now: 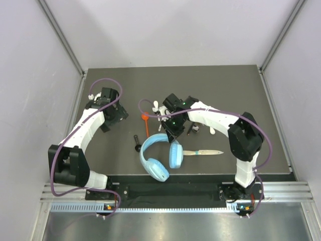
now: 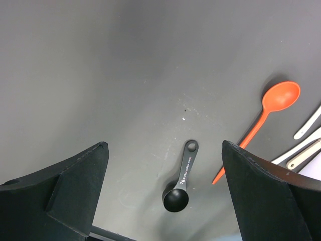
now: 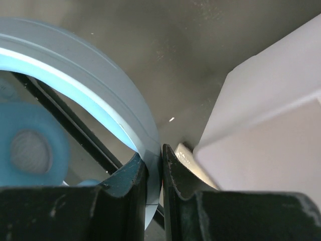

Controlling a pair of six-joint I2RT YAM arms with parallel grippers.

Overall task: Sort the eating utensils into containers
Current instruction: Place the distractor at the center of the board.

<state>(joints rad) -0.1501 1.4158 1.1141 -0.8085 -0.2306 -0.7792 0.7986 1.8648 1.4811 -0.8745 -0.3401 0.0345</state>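
Observation:
My right gripper (image 1: pixel 170 129) is shut on the headband of the light-blue headphones (image 1: pixel 156 156); the right wrist view shows the band (image 3: pixel 100 75) pinched between the fingertips. The white caddy (image 3: pixel 271 125) stands just right of those jaws, and the right arm mostly hides it in the top view. My left gripper (image 1: pixel 115 114) is open and empty above the table. Below it lie a black scoop spoon (image 2: pixel 180 187) and the orange-red spoon (image 2: pixel 266 113). White spoons (image 2: pixel 307 143) lie at the right edge of that view. A wooden-handled knife (image 1: pixel 203 151) lies right of the headphones.
The dark table top (image 1: pixel 210 85) is walled by pale panels on three sides. White spoons (image 1: pixel 157 107) lie just left of the right wrist. The black scoop (image 1: pixel 136 143) and the orange-red spoon (image 1: pixel 146 123) lie between the two grippers.

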